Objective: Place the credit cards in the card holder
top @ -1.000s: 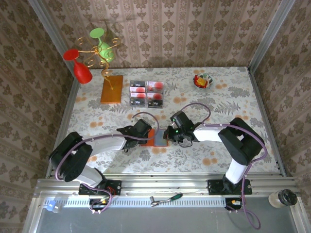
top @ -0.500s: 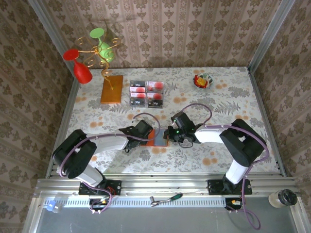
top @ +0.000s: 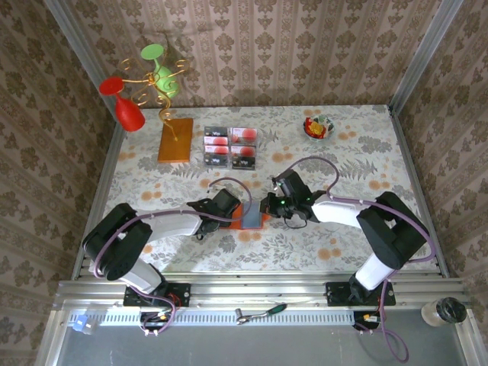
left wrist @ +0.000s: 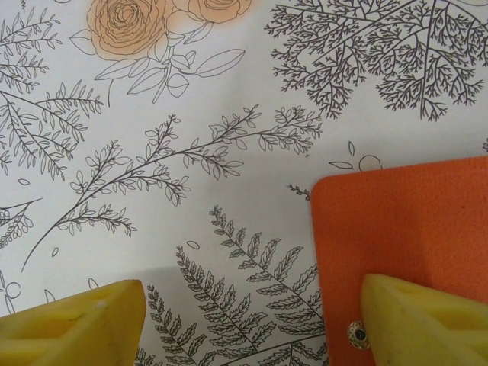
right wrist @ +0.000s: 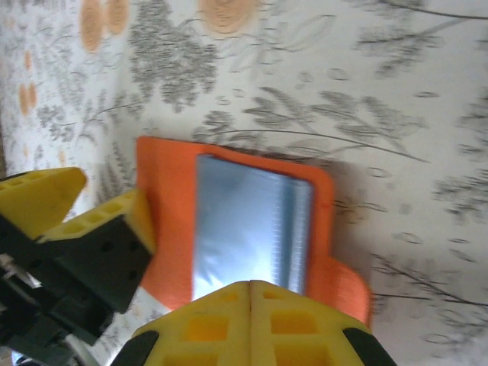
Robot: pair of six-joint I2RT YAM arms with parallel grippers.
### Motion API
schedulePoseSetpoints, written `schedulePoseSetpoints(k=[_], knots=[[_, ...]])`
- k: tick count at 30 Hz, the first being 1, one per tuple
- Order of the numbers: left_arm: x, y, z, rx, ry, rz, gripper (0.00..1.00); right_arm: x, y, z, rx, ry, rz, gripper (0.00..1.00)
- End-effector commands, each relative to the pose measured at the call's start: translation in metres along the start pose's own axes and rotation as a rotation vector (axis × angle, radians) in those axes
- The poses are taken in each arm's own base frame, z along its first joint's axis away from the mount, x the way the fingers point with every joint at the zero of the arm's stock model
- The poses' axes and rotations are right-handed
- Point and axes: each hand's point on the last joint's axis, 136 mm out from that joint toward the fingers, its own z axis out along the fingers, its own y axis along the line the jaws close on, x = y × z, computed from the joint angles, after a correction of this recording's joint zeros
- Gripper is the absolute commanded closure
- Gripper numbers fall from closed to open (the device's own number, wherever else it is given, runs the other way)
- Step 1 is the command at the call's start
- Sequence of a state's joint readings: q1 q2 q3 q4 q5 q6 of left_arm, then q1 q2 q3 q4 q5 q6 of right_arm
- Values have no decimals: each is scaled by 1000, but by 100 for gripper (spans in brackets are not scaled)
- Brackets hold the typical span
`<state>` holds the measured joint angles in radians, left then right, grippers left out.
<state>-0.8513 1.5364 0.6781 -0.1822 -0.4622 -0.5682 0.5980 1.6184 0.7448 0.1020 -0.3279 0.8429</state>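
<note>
The orange-red card holder (top: 248, 216) lies open on the flowered tablecloth between both arms, its grey-blue inside (right wrist: 248, 229) facing up. My left gripper (left wrist: 252, 328) is open at its left side; one yellow finger (left wrist: 427, 320) rests on the orange flap (left wrist: 404, 229) by a metal snap, the other finger (left wrist: 72, 324) is on the cloth. My right gripper (right wrist: 252, 320) is shut, fingertips pressed together over the holder's near edge. The credit cards (top: 230, 146), black and pale pink with red marks, sit in a clear tray farther back.
An orange-brown board (top: 175, 139) with a gold wire stand holding a red glass (top: 126, 107) and a green glass (top: 162, 69) stands at the back left. A small bowl of sweets (top: 318, 127) sits at the back right. Patterned walls enclose the table.
The right arm's forearm and elbow have swung to the right while its gripper stays at the holder's right edge. The left arm has barely moved.
</note>
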Motion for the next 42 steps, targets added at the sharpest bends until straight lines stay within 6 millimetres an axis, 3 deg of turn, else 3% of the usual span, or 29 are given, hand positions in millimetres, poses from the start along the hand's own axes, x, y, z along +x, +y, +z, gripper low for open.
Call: schedulePoseSetpoints(k=[1, 6, 13, 16, 22, 26, 42], knots=[[18, 10, 3, -46, 48, 32, 25, 0, -18, -9, 37, -23, 16, 100], [17, 10, 3, -48, 44, 35, 25, 6, -43, -7, 72, -19, 50, 100], [15, 10, 1, -45, 39, 37, 25, 13, -48, -3, 60, -2, 67, 100], [14, 9, 0, -42, 34, 34, 25, 10, -38, -10, 34, -12, 58, 100], [7, 4, -6, -20, 12, 25, 25, -1, 3, -30, -9, -35, -27, 100], [3, 3, -10, -10, -2, 14, 25, -1, 26, -33, -13, -23, -98, 100], [-3, 8, -18, -13, -23, -23, 25, 10, 61, 14, -7, 103, -201, 100]])
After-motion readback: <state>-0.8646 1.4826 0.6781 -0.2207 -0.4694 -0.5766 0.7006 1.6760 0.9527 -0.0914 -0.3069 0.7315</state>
